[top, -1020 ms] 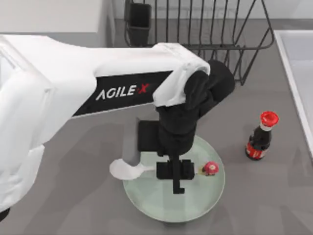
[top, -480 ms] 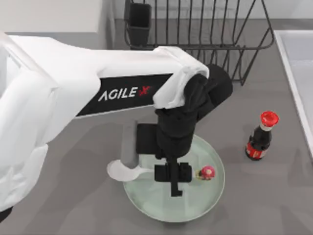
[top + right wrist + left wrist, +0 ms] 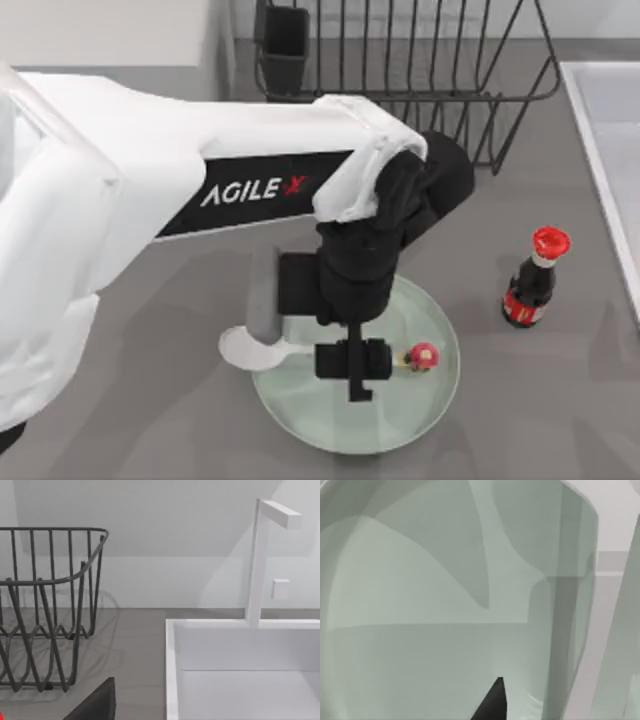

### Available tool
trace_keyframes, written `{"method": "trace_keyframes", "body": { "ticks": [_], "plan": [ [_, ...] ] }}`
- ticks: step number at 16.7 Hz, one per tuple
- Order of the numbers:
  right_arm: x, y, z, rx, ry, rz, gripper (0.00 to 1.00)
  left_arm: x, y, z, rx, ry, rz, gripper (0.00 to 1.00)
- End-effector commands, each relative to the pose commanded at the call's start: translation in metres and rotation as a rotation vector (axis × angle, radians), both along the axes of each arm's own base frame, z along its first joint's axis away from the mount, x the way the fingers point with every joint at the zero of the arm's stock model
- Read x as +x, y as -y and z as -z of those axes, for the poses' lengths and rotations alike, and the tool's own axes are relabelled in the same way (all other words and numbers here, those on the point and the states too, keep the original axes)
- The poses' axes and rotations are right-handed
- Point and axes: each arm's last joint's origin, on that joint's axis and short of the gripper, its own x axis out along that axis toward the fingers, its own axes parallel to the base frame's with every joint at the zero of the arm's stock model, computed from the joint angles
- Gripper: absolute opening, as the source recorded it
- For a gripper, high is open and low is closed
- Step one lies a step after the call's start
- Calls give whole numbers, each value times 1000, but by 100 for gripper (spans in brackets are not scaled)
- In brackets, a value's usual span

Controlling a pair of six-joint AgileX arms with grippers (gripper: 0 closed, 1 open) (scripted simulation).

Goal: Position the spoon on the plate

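Note:
The pale mint-green plate (image 3: 300,415) lies at the front middle of the table. My left gripper (image 3: 352,365) hangs over its centre, shut on the handle of the small white spoon (image 3: 245,348). The spoon's bowl sticks out past the plate's left rim, and its handle runs in over the plate to the gripper. Up close in the left wrist view, the plate's glossy surface (image 3: 420,645) lies under one dark fingertip (image 3: 492,705). Part of my right gripper (image 3: 95,702) shows in the right wrist view, parked off by the sink.
The red and pink decorated end of the spoon's handle shows just right of the gripper. A dark sauce bottle (image 3: 530,285) with a red cap stands to the right. A black wire basket (image 3: 400,60) is at the back and a white sink (image 3: 610,150) along the right edge.
My left gripper and the spoon have shifted slightly left and toward the front over the plate. The red and pink end of the spoon's handle has moved a little with them.

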Motion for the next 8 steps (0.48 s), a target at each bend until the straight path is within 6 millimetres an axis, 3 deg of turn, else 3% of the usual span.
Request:
{"method": "trace_keyframes", "body": {
  "ticks": [2, 8],
  "plan": [
    [0, 0, 0, 0, 0, 0, 100, 0, 0, 0, 0, 0, 0, 98],
    [0, 0, 0, 0, 0, 0, 100, 0, 0, 0, 0, 0, 0, 100]
  ]
}}
